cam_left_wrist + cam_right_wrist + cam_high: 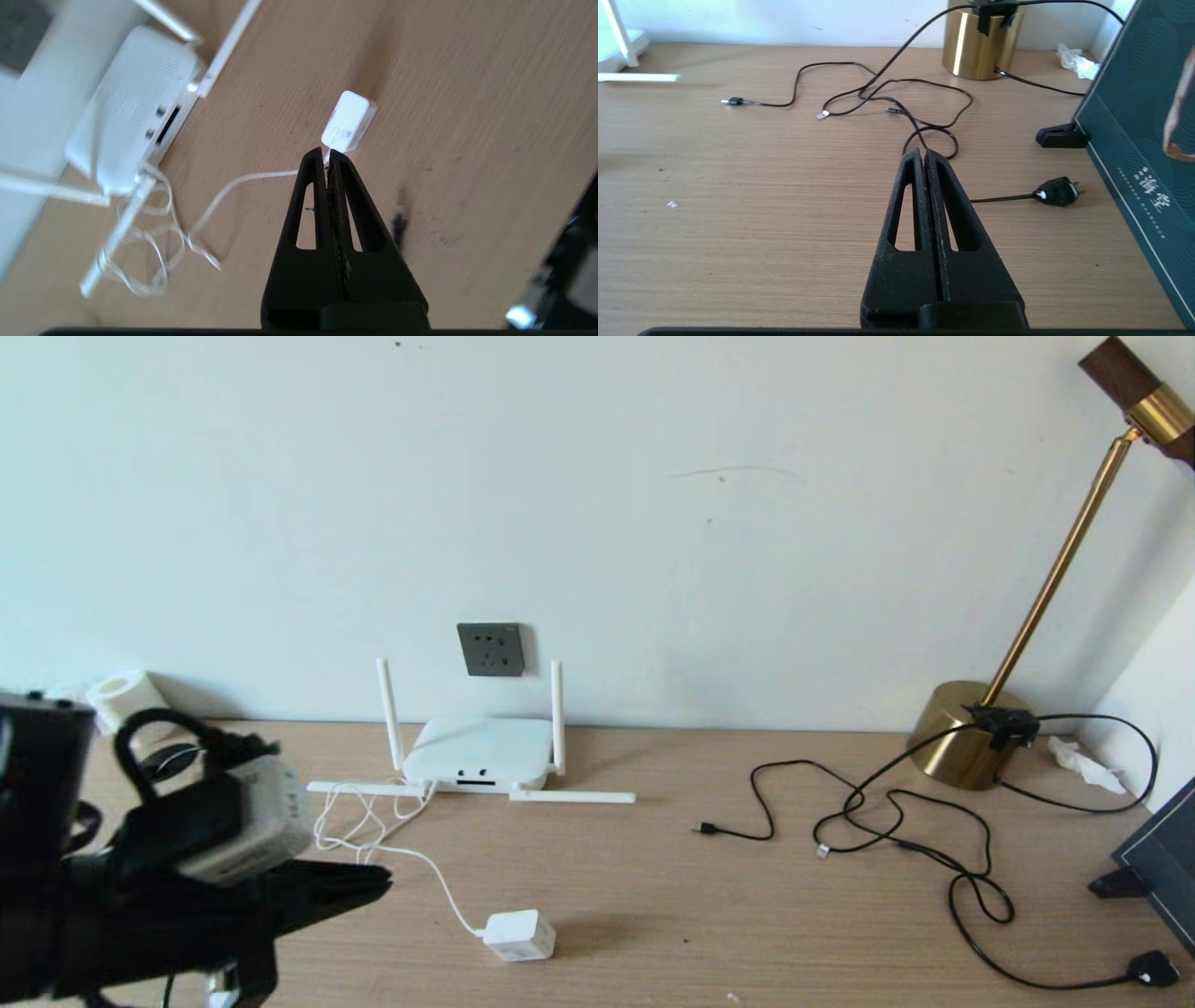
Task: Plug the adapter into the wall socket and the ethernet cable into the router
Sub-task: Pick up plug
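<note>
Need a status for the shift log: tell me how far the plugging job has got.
Nothing is done yet. The small white cube adapter lies on the wooden table, unplugged from the dark grey wall socket. In hand: the shut left gripper points toward the adapter. Left: both pluggings; no ethernet cable enters the flat white router's ports.
</note>
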{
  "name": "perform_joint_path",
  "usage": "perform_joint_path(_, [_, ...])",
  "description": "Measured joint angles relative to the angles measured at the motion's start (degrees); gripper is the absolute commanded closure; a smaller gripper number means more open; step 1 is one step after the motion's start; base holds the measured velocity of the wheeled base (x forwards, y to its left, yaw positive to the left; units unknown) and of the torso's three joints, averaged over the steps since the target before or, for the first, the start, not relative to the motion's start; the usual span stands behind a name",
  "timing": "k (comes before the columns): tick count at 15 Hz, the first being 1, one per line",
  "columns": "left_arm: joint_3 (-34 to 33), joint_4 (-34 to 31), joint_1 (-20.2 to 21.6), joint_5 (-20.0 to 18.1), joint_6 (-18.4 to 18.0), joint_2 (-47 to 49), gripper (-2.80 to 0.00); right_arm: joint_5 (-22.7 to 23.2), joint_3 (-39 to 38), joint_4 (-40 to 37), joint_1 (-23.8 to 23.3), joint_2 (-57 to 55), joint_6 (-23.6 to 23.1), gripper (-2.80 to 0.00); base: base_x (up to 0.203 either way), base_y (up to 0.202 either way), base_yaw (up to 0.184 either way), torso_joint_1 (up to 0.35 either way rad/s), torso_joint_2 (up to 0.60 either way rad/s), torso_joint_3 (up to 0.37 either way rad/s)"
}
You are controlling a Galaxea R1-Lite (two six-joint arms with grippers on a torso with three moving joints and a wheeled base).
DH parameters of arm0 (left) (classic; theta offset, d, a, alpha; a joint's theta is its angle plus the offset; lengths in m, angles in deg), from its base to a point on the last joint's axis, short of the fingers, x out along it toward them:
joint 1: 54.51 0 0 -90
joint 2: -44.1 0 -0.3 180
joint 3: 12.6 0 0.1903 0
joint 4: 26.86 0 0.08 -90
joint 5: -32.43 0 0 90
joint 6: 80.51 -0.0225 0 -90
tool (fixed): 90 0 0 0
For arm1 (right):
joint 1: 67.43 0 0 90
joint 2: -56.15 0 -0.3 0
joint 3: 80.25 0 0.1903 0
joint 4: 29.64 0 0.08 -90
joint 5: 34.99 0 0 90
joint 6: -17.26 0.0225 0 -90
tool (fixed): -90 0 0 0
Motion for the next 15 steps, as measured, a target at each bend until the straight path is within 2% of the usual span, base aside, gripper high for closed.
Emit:
perform_joint_path(2, [1.6, -0.1, -0.3, -1.6, -7.9, 6.1, 0.00, 0.0, 0.0, 0.0, 0.0, 0.0, 0.0, 0.00, 0.000, 0.000, 0.000, 0.000, 0.00, 0.000])
perform_joint_path(3, [2.3, -0.2, -0.4, -2.1, -11.3, 9.0, -2.80, 0.0, 0.0, 0.0, 0.0, 0.0, 0.0, 0.00, 0.000, 0.000, 0.000, 0.000, 0.00, 0.000])
perform_joint_path(5, [4.0, -0.1, -0.4, -2.4, -16.2, 13.8, -2.80, 0.0, 0.0, 0.0, 0.0, 0.0, 0.0, 0.00, 0.000, 0.000, 0.000, 0.000, 0.00, 0.000])
perform_joint_path(7, [6.6, 0.0, -0.6, -2.5, -19.0, 17.9, -2.80, 0.0, 0.0, 0.0, 0.0, 0.0, 0.0, 0.00, 0.000, 0.000, 0.000, 0.000, 0.00, 0.000])
perform_joint_path(11, [9.8, -0.2, -1.5, -3.0, -19.4, 24.6, -2.80, 0.0, 0.0, 0.0, 0.0, 0.0, 0.0, 0.00, 0.000, 0.000, 0.000, 0.000, 0.00, 0.000])
perform_joint_path(15, [13.6, -0.5, -4.7, -4.0, -19.4, 31.2, -2.80, 0.0, 0.0, 0.0, 0.0, 0.0, 0.0, 0.00, 0.000, 0.000, 0.000, 0.000, 0.00, 0.000])
